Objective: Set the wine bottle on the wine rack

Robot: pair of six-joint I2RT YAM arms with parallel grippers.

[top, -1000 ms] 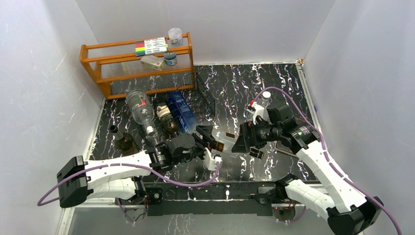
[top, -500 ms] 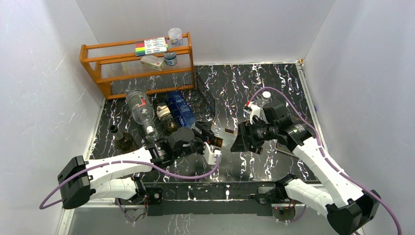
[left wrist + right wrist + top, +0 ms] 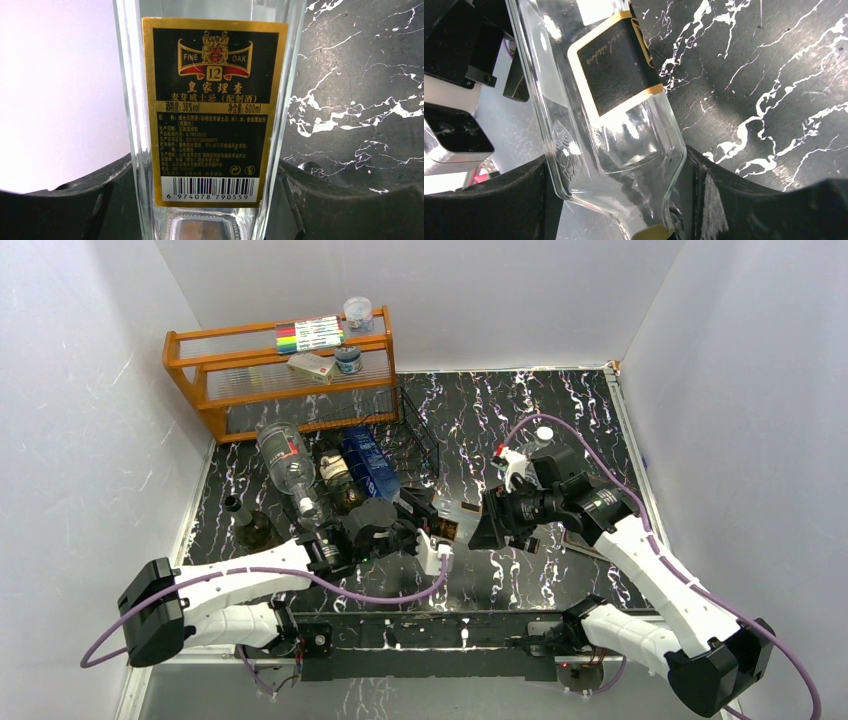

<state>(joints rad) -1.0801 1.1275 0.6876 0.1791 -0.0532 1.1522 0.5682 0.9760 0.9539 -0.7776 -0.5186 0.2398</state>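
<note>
Holding the wine bottle (image 3: 455, 518) up off the table between both arms, I have it near the table's centre, slightly toward 6 o'clock. The left gripper (image 3: 207, 200) is pinching the flat sides of the lower body, just below the barcode. The right gripper (image 3: 616, 200) sits at the shoulder near the neck. Its fingers (image 3: 704, 200) look pressed against the glass on both sides, so I read that as a grip too.

I judge this a stiff, hard, clear glass bottle with thick walls, smooth and slippery under the pads, and breakable if dropped. It looks mostly empty, so probably moderate in weight, though I cannot be sure. The flat faces of the body are the safest place to hold, since the tapering shoulder could slide out under pressure.

The wine rack (image 3: 415, 435) lies at about 10 o'clock from the bottle. Other bottles (image 3: 287, 465) already lie across its cradles, so glass-on-glass knocks are my worry.
</note>
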